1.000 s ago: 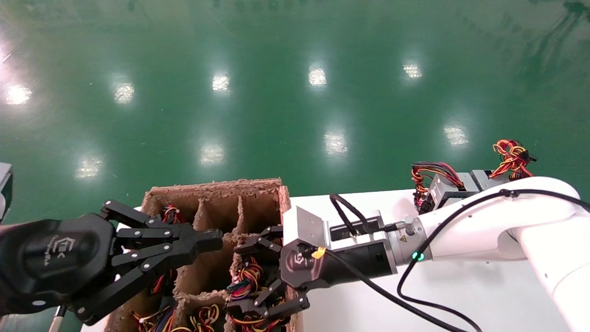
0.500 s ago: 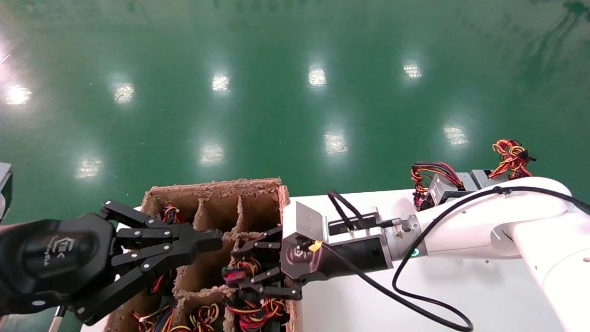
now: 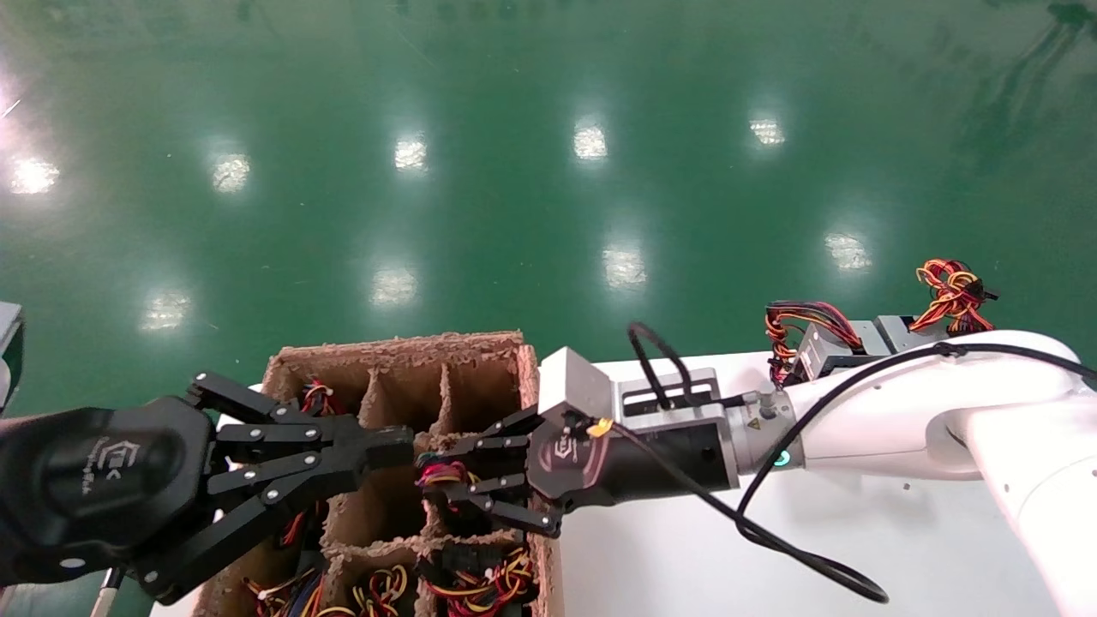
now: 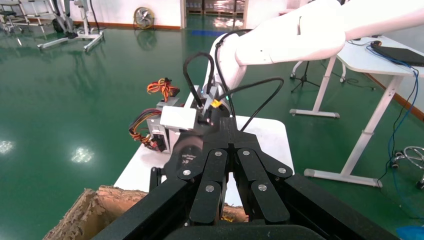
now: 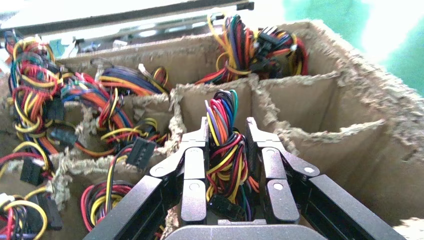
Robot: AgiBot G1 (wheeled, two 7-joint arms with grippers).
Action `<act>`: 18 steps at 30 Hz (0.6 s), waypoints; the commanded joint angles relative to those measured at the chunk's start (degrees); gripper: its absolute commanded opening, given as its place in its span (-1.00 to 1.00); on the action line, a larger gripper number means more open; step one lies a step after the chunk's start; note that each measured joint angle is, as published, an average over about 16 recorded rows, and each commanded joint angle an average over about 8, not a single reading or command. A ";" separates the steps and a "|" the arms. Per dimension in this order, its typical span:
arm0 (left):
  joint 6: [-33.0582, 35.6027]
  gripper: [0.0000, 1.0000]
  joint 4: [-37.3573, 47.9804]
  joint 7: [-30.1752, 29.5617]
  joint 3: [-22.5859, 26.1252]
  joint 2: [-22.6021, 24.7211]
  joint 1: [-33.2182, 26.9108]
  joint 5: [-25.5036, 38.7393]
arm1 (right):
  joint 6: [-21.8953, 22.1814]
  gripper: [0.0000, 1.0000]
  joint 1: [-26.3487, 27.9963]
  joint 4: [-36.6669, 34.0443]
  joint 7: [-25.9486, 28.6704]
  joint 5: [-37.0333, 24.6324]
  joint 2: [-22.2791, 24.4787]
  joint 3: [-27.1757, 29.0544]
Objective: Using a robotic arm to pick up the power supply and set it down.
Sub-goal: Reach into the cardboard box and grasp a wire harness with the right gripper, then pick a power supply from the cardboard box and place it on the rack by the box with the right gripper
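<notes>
Right gripper clamped on a wire bundle in the crate

On the white worktop [image 3: 771, 548] stands a brown divided crate [image 3: 398, 351], some of its cells full of wired units, others empty. The right arm [image 3: 866, 420] reaches across to the crate's right column, where the right gripper [image 5: 227, 150] has its fingers closed narrowly on the bundle [image 5: 225, 145] of the power supply [image 3: 446, 480]; its grey box is hidden. The left gripper [image 3: 377, 450] hovers over the crate's left cells, fingers together and empty. Two more units [image 3: 844, 343] sit at the worktop's far edge.
</notes>
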 commanded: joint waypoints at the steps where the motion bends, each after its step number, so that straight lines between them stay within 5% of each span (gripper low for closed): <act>1: 0.00 -1.00 0.00 0.00 0.00 0.00 0.00 0.00 | -0.26 -1.00 0.00 -0.29 0.30 0.69 0.14 0.18; 18: 0.00 -1.00 0.00 0.00 0.00 0.00 0.00 0.00 | -0.58 -1.00 2.69 12.55 9.53 11.54 7.81 0.88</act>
